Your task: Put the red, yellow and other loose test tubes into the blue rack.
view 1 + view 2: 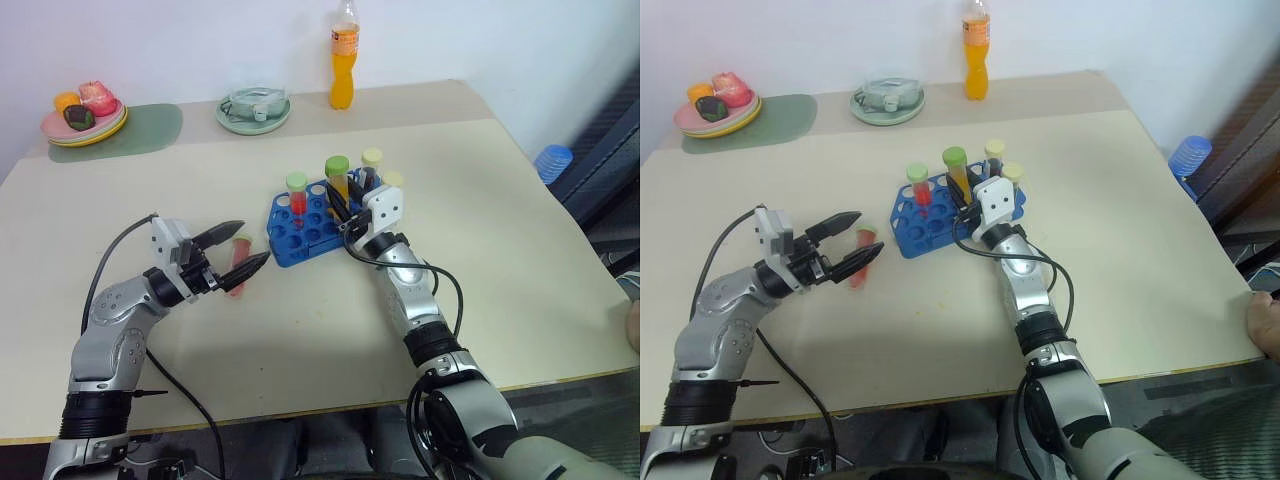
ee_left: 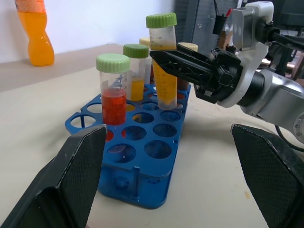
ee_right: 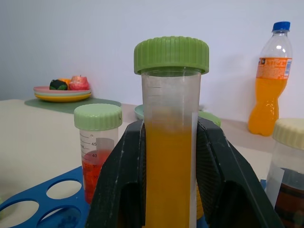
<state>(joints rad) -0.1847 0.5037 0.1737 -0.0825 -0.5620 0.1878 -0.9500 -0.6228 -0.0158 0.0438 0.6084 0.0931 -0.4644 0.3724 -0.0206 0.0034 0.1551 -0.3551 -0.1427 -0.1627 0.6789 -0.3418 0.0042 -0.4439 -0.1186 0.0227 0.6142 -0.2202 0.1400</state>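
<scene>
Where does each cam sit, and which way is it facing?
Left eye, right eye: on the head, looking forward and down over the table, blue rack and both arms.
Left wrist: looks between the open left gripper at the rack and the right gripper.
Right wrist: looks along the right gripper's fingers, shut on the yellow tube, toward the wall.
Shared: both wrist views show the red tube and orange bottle.
</scene>
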